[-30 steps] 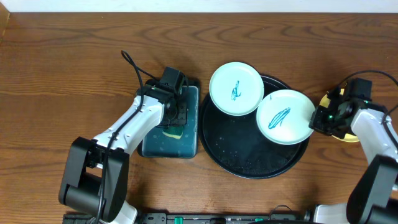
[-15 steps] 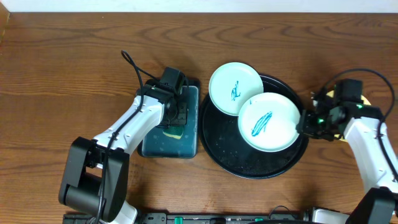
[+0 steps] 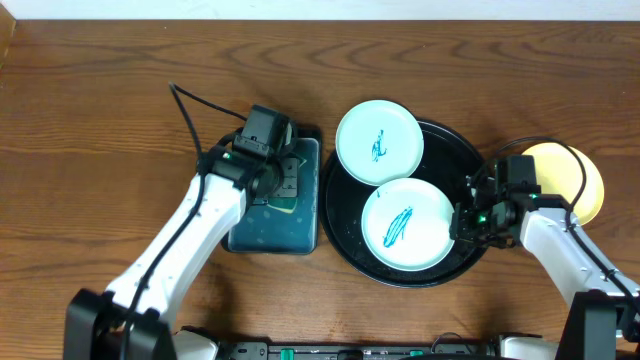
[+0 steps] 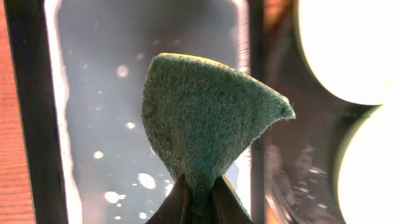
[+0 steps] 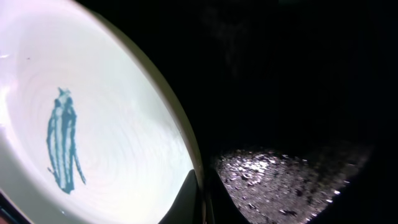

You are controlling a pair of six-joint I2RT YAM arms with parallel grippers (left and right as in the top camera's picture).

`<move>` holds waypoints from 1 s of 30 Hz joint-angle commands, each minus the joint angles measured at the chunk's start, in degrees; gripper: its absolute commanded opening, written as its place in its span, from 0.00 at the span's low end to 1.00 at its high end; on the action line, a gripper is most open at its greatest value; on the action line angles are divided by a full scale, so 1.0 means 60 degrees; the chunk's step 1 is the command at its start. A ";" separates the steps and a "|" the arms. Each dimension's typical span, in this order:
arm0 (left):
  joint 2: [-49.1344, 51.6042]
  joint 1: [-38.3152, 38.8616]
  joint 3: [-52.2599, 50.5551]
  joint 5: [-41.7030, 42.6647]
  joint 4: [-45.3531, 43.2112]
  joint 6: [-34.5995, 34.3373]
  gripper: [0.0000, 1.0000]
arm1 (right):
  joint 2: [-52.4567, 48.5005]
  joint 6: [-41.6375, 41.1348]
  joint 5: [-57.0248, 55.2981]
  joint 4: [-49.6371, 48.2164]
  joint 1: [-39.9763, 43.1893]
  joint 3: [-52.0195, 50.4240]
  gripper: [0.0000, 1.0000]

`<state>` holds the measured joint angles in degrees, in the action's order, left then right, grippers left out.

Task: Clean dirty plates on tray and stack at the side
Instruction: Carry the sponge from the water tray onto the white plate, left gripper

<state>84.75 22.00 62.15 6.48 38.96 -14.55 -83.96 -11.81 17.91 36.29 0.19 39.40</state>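
The black tray (image 3: pixel 350 235) holds two plates with teal scribbles. One pale plate (image 3: pixel 379 141) lies on its far rim. The other plate (image 3: pixel 405 224) sits over the tray's middle; my right gripper (image 3: pixel 462 224) is shut on its right rim, as the right wrist view (image 5: pixel 202 196) shows with the plate (image 5: pixel 93 124) to the left. The pale yellow plate (image 3: pixel 572 180) lies on the table right of the tray, with no marks visible. My left gripper (image 3: pixel 285 180) is shut on the green sponge (image 4: pixel 205 118), lifted over the teal tray (image 3: pixel 270 225).
The rectangular teal tray (image 4: pixel 93 124) is wet, with droplets, and stands just left of the black tray. Bare wooden table lies to the far left and along the back.
My right gripper has dragged the scribbled plate leftward from the tray's right rim to its middle, uncovering the yellow plate. My left gripper has lifted the sponge off the teal tray.
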 commanded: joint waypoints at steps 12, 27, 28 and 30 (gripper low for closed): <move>0.0710 0.2379 -0.0011 0.1843 -0.1606 -0.0630 0.08 | -0.0015 -0.0889 -0.0302 -0.0415 -0.0317 -0.0313 0.01; 0.2663 0.4452 -0.0011 0.1847 -0.3974 -0.1960 0.08 | -0.0015 -0.0885 -0.0302 -0.0372 -0.0317 -0.0313 0.01; 0.2779 0.4532 -0.0011 0.1847 -0.4091 -0.1956 0.08 | -0.0015 -0.0885 -0.0302 -0.0364 -0.0317 -0.0313 0.01; 0.3038 0.4674 -0.0011 0.1843 -0.4258 -0.1949 0.08 | -0.0015 -0.0885 -0.0299 -0.0361 -0.0317 -0.0313 0.01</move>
<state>101.23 49.04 62.13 16.84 14.15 -25.23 -83.96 -16.12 16.51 34.24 -1.10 37.78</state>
